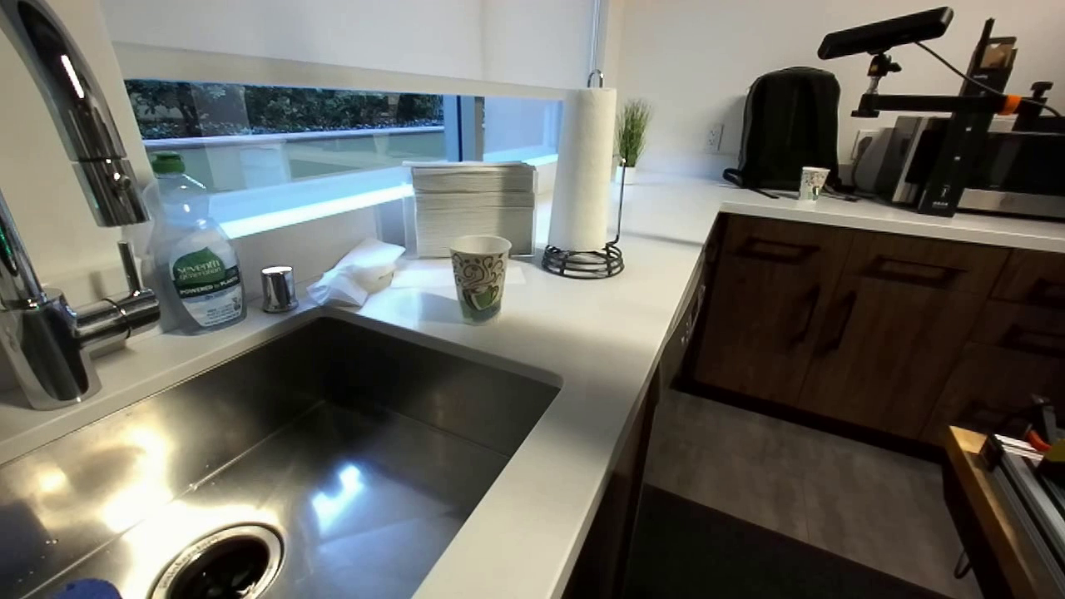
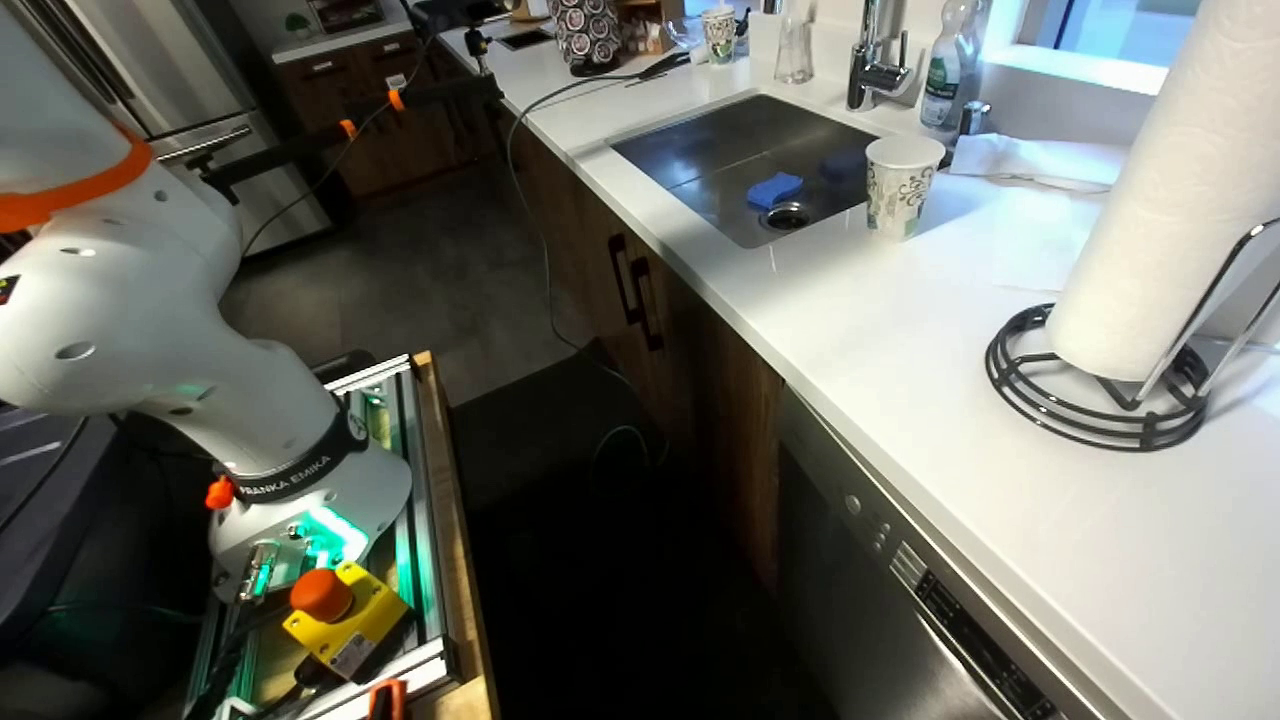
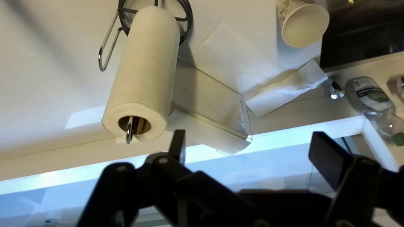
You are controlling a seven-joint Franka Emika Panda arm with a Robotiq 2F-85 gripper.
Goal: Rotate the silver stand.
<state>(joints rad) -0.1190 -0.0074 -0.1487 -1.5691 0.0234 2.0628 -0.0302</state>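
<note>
The white arm wears a black band lettered FRANKA EMIKA. In the wrist view the pincer has its fingers spread wide and grips nothing. The wire stand sits upright on the counter, its rod inside a paper towel roll. A swirl-printed paper cup, its pale inside bare, stands just beside the sink, where a blue sponge lies next to the drain; the drain's lettering is too blurred to read. Toward the window, a clear holder is packed with folded napkins, and a green-capped bottle beside the tap reads "seventh generation".
</note>
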